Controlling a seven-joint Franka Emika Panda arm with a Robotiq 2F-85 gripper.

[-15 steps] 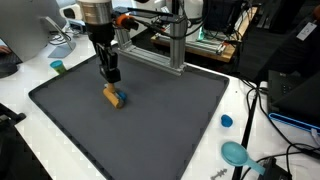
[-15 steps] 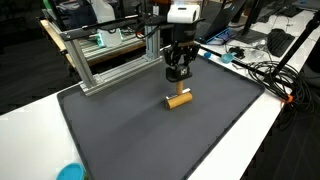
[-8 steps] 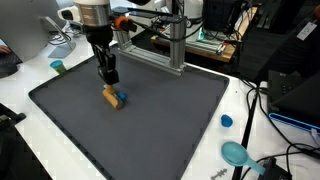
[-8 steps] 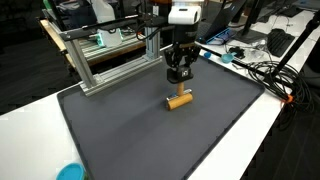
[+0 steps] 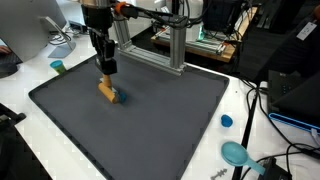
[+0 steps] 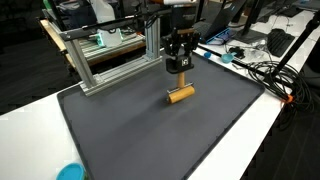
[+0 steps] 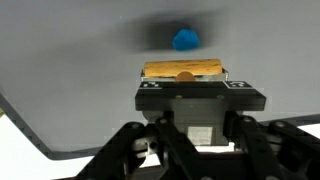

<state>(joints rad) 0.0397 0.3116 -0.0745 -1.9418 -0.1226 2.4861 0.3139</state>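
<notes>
My gripper (image 5: 105,74) hangs over the far left part of a dark grey mat (image 5: 160,125). It is shut on the handle of a tan wooden roller (image 5: 106,91), which lies level just above the mat. Both show in both exterior views: the gripper (image 6: 179,72) and the roller (image 6: 180,94). In the wrist view the roller (image 7: 185,71) sits across the gripper's front. A small blue piece (image 7: 186,40) lies on the mat beyond the roller, and it peeks out beside the roller (image 5: 116,98) in an exterior view.
An aluminium frame (image 5: 175,45) stands at the mat's back edge (image 6: 110,62). A blue cap (image 5: 227,121) and a teal scoop (image 5: 236,153) lie on the white table beside the mat. A teal cap (image 5: 58,67) sits at the left. Cables (image 6: 262,72) run along the side.
The gripper has risen a little, and the wooden roller has moved with it. The small blue piece beside the roller is still in view.
</notes>
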